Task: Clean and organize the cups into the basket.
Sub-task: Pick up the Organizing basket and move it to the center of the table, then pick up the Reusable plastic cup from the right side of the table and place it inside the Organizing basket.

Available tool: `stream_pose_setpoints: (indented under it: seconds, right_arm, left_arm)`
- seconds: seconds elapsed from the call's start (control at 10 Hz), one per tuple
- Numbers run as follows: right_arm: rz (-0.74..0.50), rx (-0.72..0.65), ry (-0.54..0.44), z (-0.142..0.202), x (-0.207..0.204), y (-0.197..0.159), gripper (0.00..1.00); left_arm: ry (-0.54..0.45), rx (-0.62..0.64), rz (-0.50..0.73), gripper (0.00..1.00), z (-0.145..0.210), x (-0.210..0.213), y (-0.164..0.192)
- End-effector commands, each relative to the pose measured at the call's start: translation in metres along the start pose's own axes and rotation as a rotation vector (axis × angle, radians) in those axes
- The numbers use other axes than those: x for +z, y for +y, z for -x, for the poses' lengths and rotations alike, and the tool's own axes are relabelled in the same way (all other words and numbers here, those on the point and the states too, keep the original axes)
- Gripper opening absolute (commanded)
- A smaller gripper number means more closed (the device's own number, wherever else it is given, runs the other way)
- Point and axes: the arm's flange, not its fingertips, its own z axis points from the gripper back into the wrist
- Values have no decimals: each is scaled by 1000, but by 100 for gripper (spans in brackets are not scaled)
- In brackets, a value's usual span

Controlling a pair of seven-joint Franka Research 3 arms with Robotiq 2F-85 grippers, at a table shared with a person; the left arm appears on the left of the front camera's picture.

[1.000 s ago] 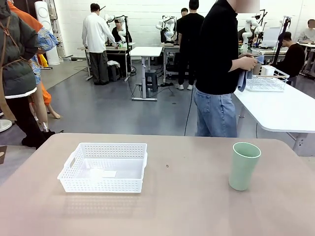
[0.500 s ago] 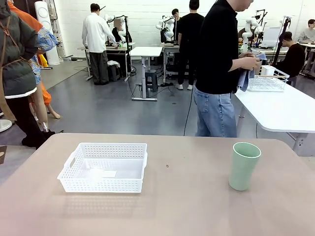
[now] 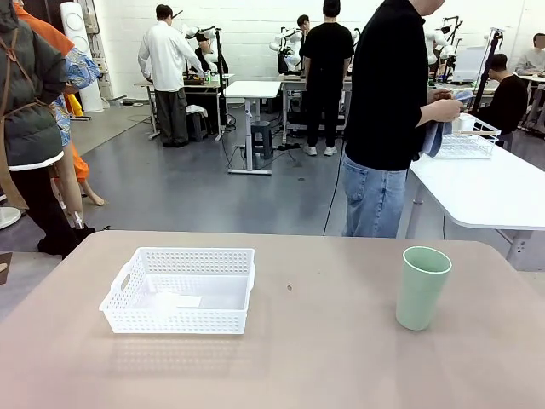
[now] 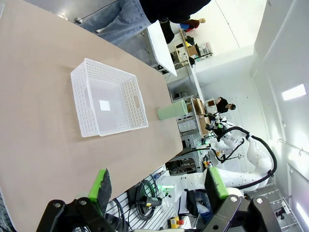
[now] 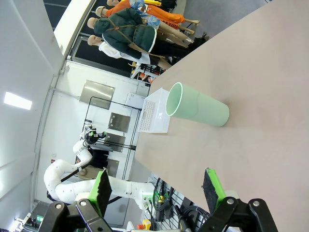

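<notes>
Person upper right shifts, wiping; pale mint tapered tumbler, white lattice plastic basket unmoved on bench. Left gripper, right gripper gape empty: sorting unstarted.

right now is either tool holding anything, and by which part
Nothing is held. The left tool and right tool are open and empty; the mint cup stands free on the table.
</notes>
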Motion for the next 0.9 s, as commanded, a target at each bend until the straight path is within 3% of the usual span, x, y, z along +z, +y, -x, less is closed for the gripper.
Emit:
stream_pose_setpoints:
  seconds: [0.0, 0.2, 0.6, 0.8]
  right_arm:
    - [-52, 170, 39, -3, -13, 14, 100]
    - [-206, 553, 152, -13, -53, 17, 100]
    - [-133, 787, 302, -13, -146, -29, 100]
    - [-85, 830, 336, -3, -161, -40, 100]
  left_arm:
    - [46, -73, -46, 100, -6, -10, -33]
    - [212, -212, -195, 100, -6, -59, -87]
    - [481, -338, -682, 100, 13, -179, -132]
    - [538, -385, -858, 100, 27, -238, -135]
